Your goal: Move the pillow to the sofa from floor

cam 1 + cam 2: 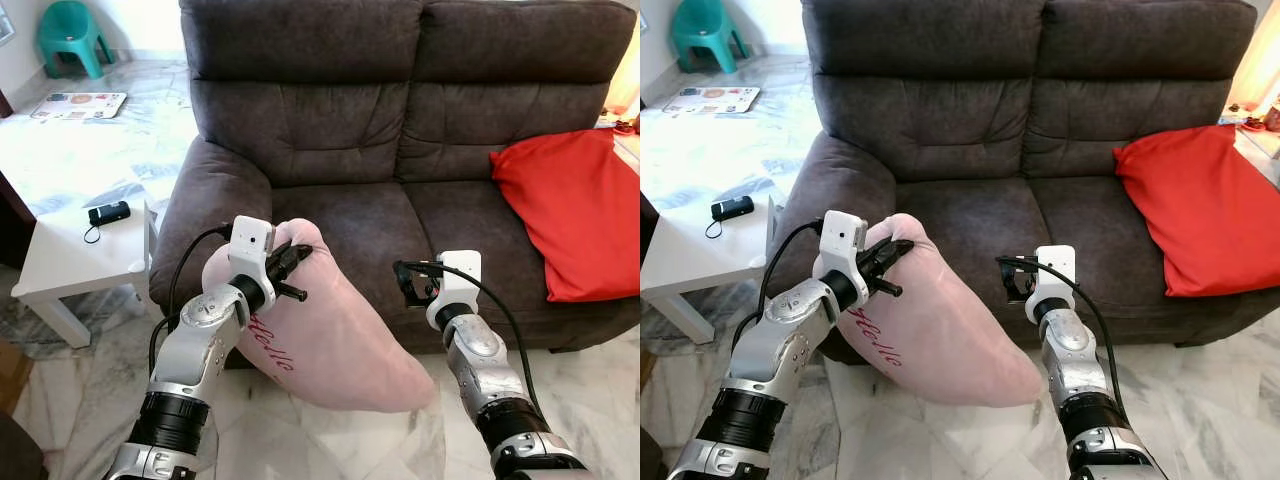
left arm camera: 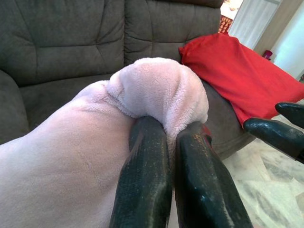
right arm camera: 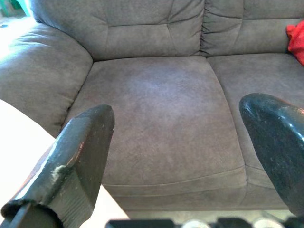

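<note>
Before the sofa [image 1: 400, 130], my left gripper [image 1: 290, 262] pinches the soft, light pillow's [image 1: 340, 340] corner; right gripper [image 1: 412, 283] gapes empty.

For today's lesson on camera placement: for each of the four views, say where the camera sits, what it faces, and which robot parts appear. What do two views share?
Left eye view: head, looking down at brown sofa; both arms, pink pillow.
Right eye view: head, same scene.
Left wrist view: along left gripper, shut on pillow corner.
Right wrist view: along open right gripper, facing the seat.
Shared: red cushion in eye and left wrist views.
</note>
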Tool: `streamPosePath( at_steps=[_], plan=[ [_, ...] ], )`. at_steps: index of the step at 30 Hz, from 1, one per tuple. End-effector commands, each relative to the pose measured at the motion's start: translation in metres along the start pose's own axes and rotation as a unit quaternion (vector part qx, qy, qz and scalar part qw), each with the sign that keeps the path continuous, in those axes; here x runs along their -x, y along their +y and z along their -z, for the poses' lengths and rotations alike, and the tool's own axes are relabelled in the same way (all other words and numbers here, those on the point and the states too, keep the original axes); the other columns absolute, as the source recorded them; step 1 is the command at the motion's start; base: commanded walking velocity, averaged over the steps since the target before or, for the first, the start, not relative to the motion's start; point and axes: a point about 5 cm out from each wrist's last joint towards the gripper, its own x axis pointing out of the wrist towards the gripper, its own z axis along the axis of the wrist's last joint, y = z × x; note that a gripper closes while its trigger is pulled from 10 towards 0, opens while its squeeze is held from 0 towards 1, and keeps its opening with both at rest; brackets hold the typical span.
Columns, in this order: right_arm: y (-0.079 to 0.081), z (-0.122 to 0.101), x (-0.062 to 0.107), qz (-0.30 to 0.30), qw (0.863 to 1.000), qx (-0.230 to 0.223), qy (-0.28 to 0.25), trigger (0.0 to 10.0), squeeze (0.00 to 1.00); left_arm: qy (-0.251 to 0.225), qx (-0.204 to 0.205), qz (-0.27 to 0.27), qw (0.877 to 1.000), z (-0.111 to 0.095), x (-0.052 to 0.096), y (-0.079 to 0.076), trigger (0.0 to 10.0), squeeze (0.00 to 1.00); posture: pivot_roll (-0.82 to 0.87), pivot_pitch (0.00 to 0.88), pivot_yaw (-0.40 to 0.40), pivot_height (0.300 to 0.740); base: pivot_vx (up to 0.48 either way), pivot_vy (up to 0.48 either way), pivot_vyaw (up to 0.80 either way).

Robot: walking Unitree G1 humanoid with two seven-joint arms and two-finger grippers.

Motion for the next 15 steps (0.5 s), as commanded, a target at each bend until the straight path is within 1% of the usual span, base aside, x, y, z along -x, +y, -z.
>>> streamPosePath(
  at_steps=[1, 4, 5, 8, 10, 15],
  plan=[
    [-0.0004, -0.0025, 0.0004, -0.001, 1.000, 0.006, -0.006, 10.0, 0.00, -0.057, -0.023, 0.012, 0.998, -0.0264, -0.0035, -0.0077, 10.0, 0.00, 0.10, 0.000, -0.033, 0.740, 0.000, -0.311, -0.77],
    [-0.0001, -0.0041, -0.0004, -0.002, 1.000, 0.006, -0.008, 10.0, 0.00, -0.058, -0.029, 0.008, 0.998, -0.0266, -0.0039, -0.0076, 10.0, 0.00, 0.10, 0.000, -0.037, 0.740, 0.000, -0.419, -0.77],
    [0.0003, -0.0053, -0.0009, -0.002, 1.000, 0.006, -0.009, 10.0, 0.00, -0.054, -0.034, 0.005, 0.998, -0.0253, -0.0040, -0.0076, 10.0, 0.00, 0.10, 0.000, -0.038, 0.740, 0.000, 0.000, -0.77],
    [-0.0002, -0.0058, -0.0011, -0.002, 1.000, 0.006, -0.009, 10.0, 0.00, -0.055, -0.029, 0.002, 0.998, -0.0240, -0.0033, -0.0072, 10.0, 0.00, 0.10, 0.000, -0.042, 0.740, 0.000, 0.000, -0.77],
    [-0.0004, -0.0058, -0.0011, -0.001, 1.000, 0.006, -0.009, 10.0, 0.00, -0.055, -0.033, -0.002, 0.998, -0.0236, -0.0024, -0.0065, 10.0, 0.00, 0.10, 0.000, -0.043, 0.740, 0.000, 0.000, -0.77],
    [-0.0003, -0.0049, -0.0011, -0.003, 1.000, 0.008, -0.006, 10.0, 0.00, -0.064, -0.033, -0.022, 0.997, -0.0259, -0.0018, -0.0021, 10.0, 0.00, 0.10, 0.000, -0.053, 0.740, 0.000, -0.335, -0.78]
  ],
)
